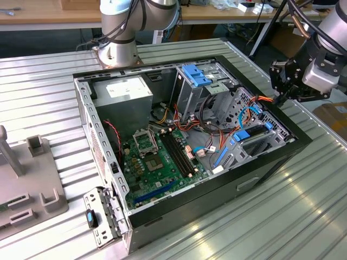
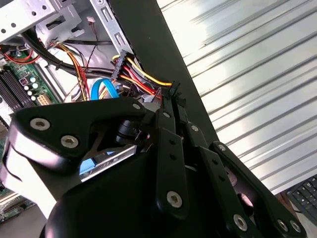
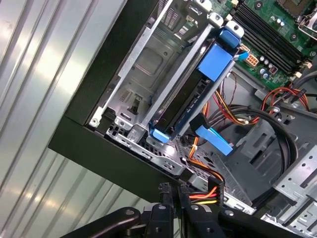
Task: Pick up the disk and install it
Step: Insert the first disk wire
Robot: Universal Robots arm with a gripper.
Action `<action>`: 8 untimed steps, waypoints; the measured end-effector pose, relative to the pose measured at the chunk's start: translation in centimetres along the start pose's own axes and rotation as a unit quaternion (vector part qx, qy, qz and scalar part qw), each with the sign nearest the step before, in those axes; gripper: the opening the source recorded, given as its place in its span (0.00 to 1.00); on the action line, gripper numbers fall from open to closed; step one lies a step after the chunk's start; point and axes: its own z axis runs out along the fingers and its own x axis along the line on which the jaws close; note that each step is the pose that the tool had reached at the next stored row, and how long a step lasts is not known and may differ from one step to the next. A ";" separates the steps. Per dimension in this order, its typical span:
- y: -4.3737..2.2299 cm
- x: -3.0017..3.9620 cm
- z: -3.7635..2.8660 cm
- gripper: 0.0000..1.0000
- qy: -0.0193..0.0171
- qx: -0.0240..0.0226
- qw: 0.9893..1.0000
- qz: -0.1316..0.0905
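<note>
Gripper: the gripper (image 3: 173, 189) hangs just over the rim of the computer case (image 1: 260, 168), at the wall that carries the drive cage. Its fingers are drawn close together on the black connector of the coloured wires, so it holds the cable.
Disk: the disk (image 3: 188, 101) is inside the case, slotted into the metal cage (image 3: 148, 64) against that same wall. Its dark slab runs along the cage and its blue carrier frame shows at both ends. Whether it is fully seated cannot be told.
Gap: the gripper is near the disk but not touching it.
Neighbours in the case: a bundle of red, yellow and orange wires (image 3: 203, 193) lies at the rim with its connector held in the fingertips. The green motherboard (image 3: 267, 25) sits deeper in the case, beyond the cage.
Handling, as a judgement: the disk is likely stiff and dense for its size, with smooth metal faces that would slip under a light pinch. It tolerates knocks badly.
Where to take hold: across the two long edges, on the blue plastic frame — it gives better purchase than bare metal. Stay clear of the connector end.
Risk: the wires at the case rim could snag the fingers.
</note>
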 end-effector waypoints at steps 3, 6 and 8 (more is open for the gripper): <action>0.00 0.01 0.01 0.16 0.002 0.000 1.000 0.006; 0.01 0.00 0.03 0.16 0.007 0.001 1.000 0.027; 0.01 0.00 0.05 0.16 0.011 0.001 0.999 0.041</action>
